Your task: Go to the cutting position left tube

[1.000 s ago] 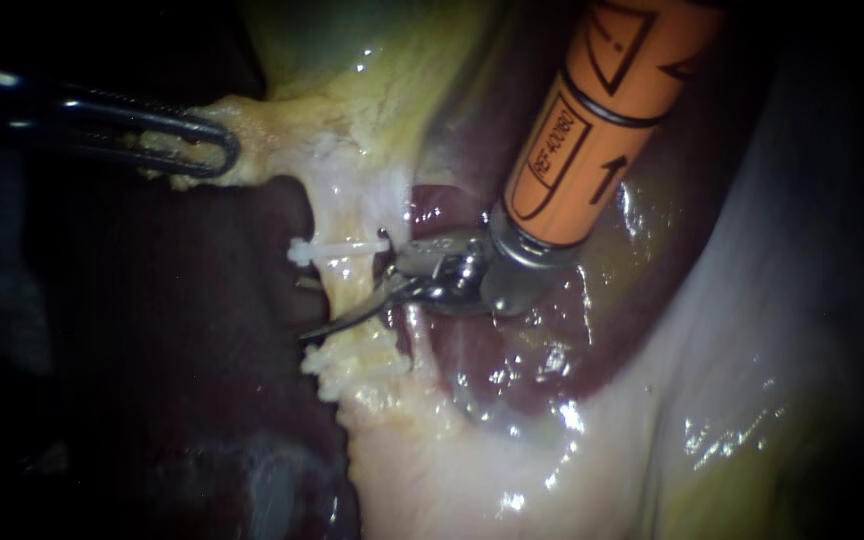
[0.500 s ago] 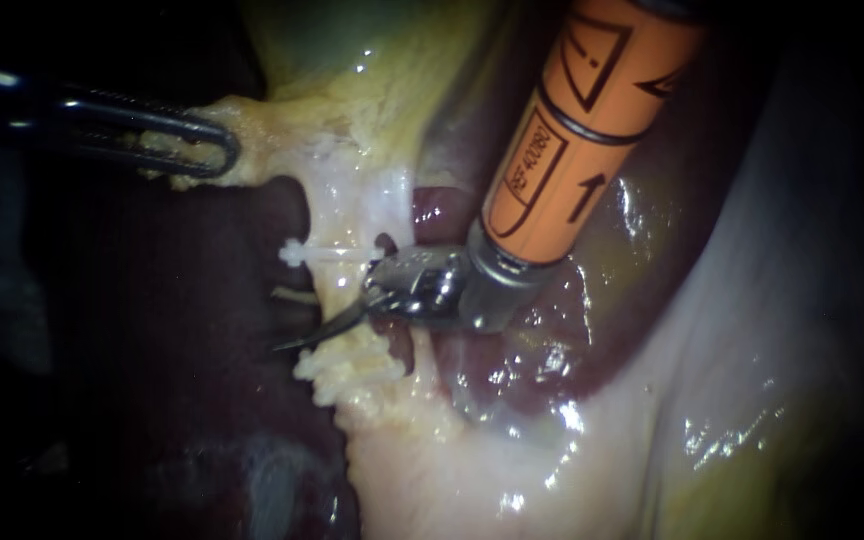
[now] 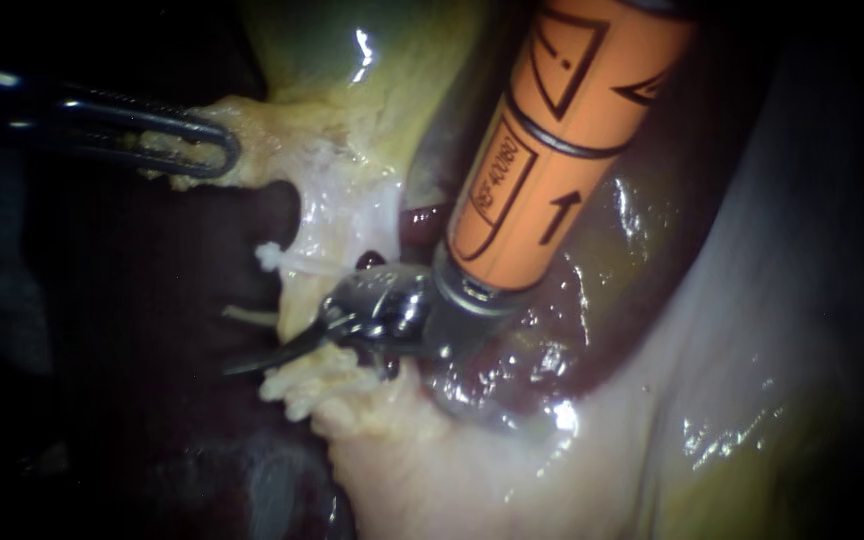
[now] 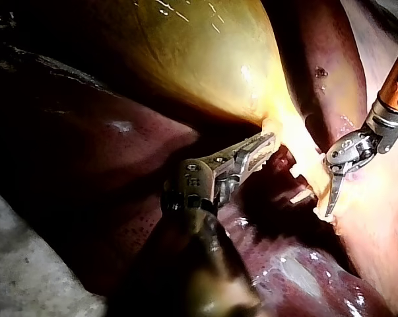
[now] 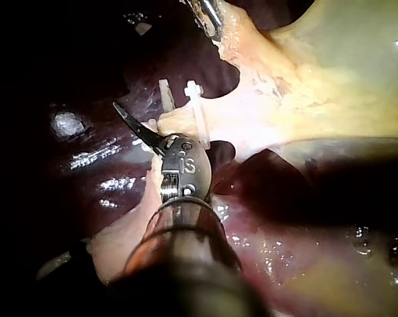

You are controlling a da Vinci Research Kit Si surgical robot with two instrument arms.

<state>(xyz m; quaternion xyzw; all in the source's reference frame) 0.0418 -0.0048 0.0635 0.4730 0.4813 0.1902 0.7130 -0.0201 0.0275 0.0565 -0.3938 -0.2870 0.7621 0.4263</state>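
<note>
Left instrument [image 3: 197,152] is clamped on the yellow tissue [image 3: 272,140] at the gallbladder [image 3: 402,70] neck, off to the upper left. Right instrument [image 3: 272,352] comes in from the upper right. Its curved tip lies across the tube [image 3: 304,298], just above the lower clips [image 3: 247,316], with the upper clip [image 3: 287,262] a bit higher. Honestly can't tell if it's open or closed. Dark liver [image 3: 152,300] sits behind.

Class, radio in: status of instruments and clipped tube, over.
Left instrument shut on gallbladder. Right instrument at clipped tube, beside the clips. Nothing in the way.
</note>
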